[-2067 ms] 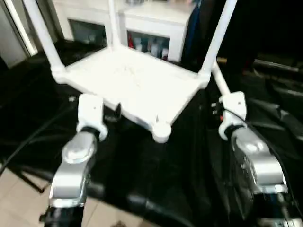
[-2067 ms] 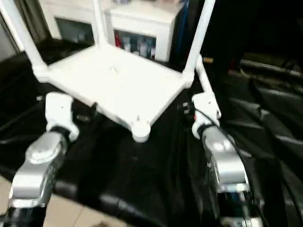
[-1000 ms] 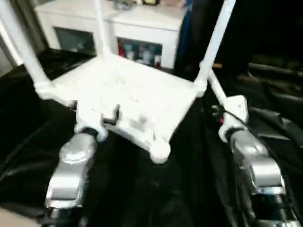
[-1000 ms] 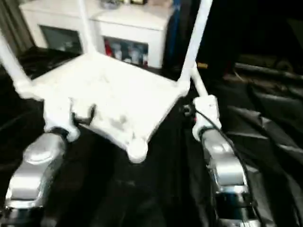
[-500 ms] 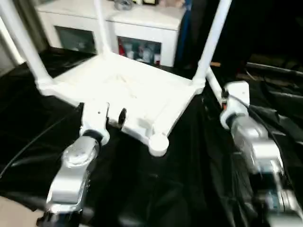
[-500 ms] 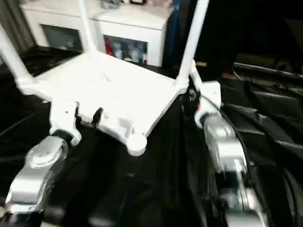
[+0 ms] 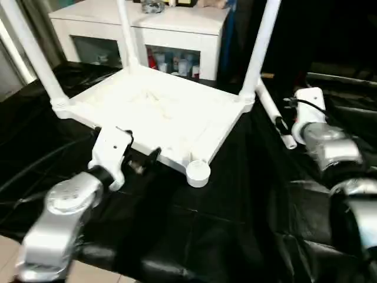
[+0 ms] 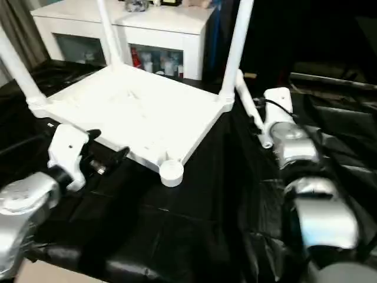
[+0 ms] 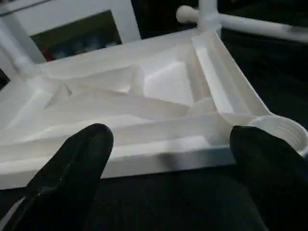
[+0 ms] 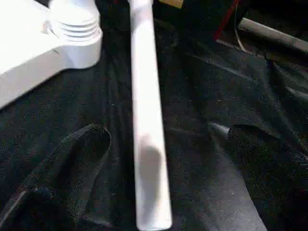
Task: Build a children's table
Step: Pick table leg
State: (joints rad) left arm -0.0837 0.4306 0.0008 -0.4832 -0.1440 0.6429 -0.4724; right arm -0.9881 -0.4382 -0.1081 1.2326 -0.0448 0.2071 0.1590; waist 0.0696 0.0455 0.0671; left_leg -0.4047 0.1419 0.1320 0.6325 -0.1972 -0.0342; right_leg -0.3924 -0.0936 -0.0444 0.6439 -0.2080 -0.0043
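Note:
The white tabletop (image 7: pixel 156 112) lies upside down on black cloth, ribbed side up. Three white legs (image 7: pixel 259 50) stand upright in its corner sockets. The near corner socket (image 7: pixel 198 171) is empty. A fourth leg (image 7: pixel 274 115) lies on the cloth along the tabletop's right side. My left gripper (image 7: pixel 142 161) is open at the tabletop's near edge (image 9: pixel 163 154), left of the empty socket (image 9: pixel 284 132), and holds nothing. My right gripper (image 10: pixel 168 139) is open just above the lying leg (image 10: pixel 147 120), one finger on each side, apart from it.
A white cabinet (image 7: pixel 177 23) with glass doors stands right behind the tabletop. Crumpled black cloth (image 7: pixel 235 224) covers the work surface, with cables (image 7: pixel 35 165) across it at the left. Pale floor tiles (image 7: pixel 9 247) show at the lower left.
The camera has shifted. My right arm has reached farther forward, alongside the lying leg. My left arm has swung outward, its gripper staying at the tabletop's near edge.

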